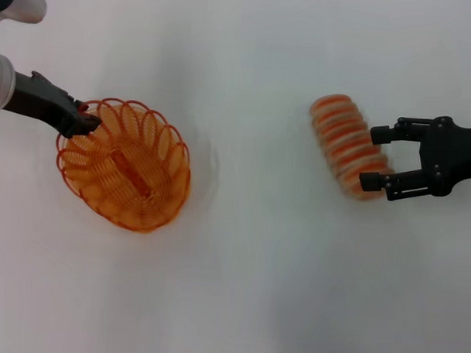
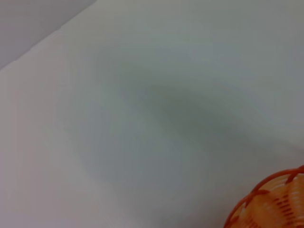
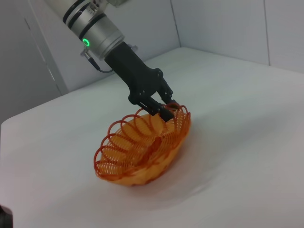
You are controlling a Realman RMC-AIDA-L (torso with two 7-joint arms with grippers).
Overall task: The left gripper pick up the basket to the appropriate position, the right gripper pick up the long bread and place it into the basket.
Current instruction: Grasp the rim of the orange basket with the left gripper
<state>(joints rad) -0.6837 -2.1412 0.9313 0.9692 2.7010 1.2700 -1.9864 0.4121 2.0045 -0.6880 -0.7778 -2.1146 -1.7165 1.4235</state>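
The right gripper [image 1: 377, 157] has its fingers spread wide above the right edge of the long bread [image 1: 349, 146], which lies on the white table [image 1: 263, 286], not yet squeezed. The ribbed loaf looks light and soft, so a gentle grip across its middle seems wiser than at the end. Farther off, the left gripper [image 3: 164, 108] is closing on the looped rim of the orange wire basket [image 1: 127, 166], tilted up at that side; it looks light and springy.
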